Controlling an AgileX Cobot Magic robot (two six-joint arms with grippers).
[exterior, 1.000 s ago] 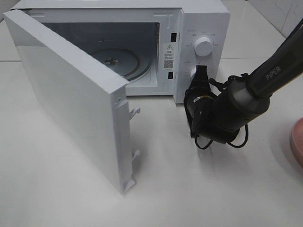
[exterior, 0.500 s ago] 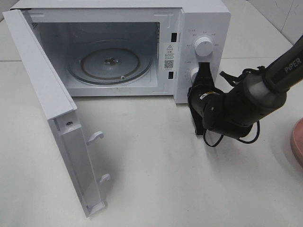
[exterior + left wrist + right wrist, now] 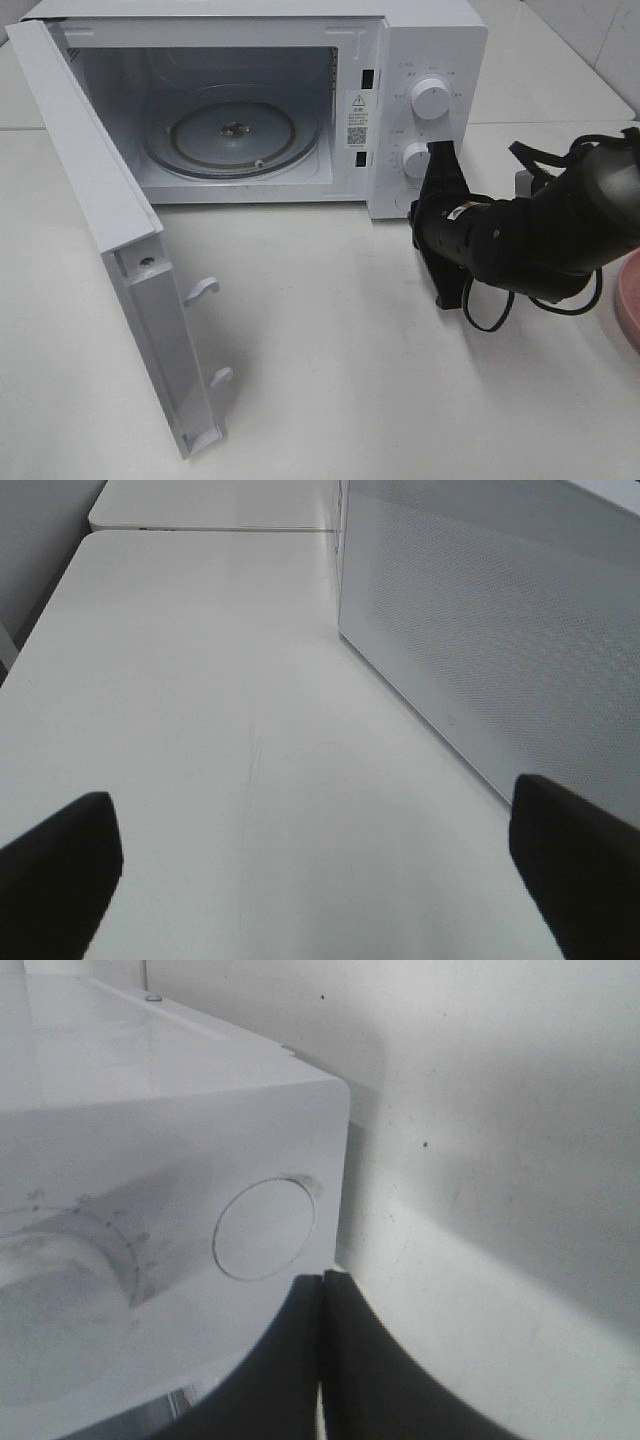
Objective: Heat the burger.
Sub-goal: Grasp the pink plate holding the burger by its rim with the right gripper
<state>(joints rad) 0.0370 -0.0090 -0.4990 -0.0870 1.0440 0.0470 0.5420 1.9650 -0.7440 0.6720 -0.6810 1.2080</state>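
The white microwave's hinged door [image 3: 110, 270] has swung wide open, baring the round glass turntable [image 3: 235, 135], while the black right gripper [image 3: 440, 158] has drawn back rightward, uncovering the round white lower dial [image 3: 415, 160].

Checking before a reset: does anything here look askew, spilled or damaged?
Nothing stands out. The microwave door hangs wide open, its glass turntable sits flat and bare, and the table shows no spill.
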